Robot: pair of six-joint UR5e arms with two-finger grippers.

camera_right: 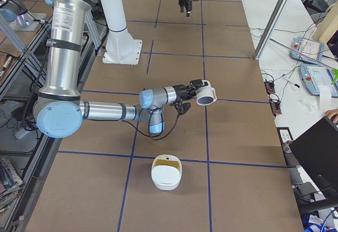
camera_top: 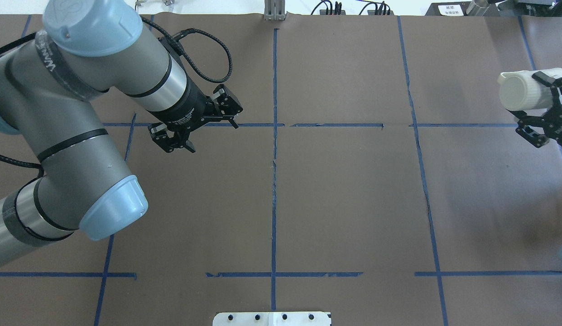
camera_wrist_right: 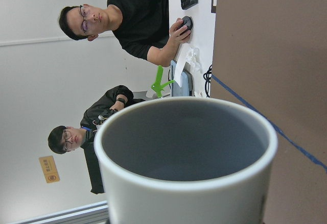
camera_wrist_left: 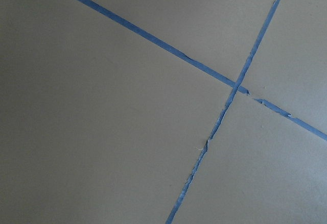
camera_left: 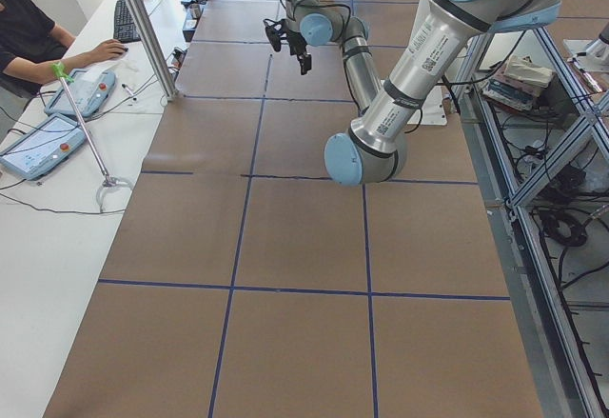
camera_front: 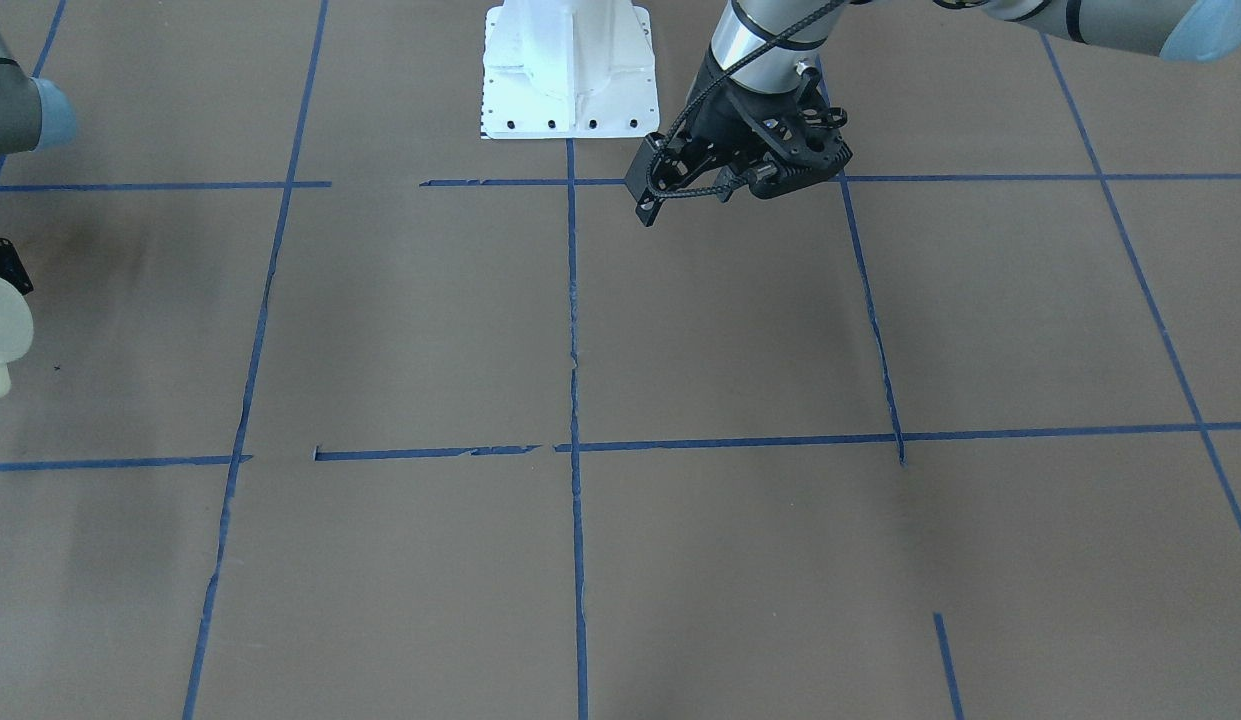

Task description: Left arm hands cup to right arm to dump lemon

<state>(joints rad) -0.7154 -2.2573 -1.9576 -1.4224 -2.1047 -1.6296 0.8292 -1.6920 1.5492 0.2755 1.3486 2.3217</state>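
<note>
Right gripper (camera_right: 193, 90) is clamped on the cup (camera_top: 518, 93), which is held on its side above the table's right end. The cup's inside reads bare grey. Left gripper (camera_top: 204, 129) is spread and empty, well apart. The yellow patch in the white bowl (camera_right: 166, 182) is probably the lemon (camera_right: 167, 163), though it is too small to be sure. Judgement: the dump looks done. Right the cup slowly with a firm grip.
</note>
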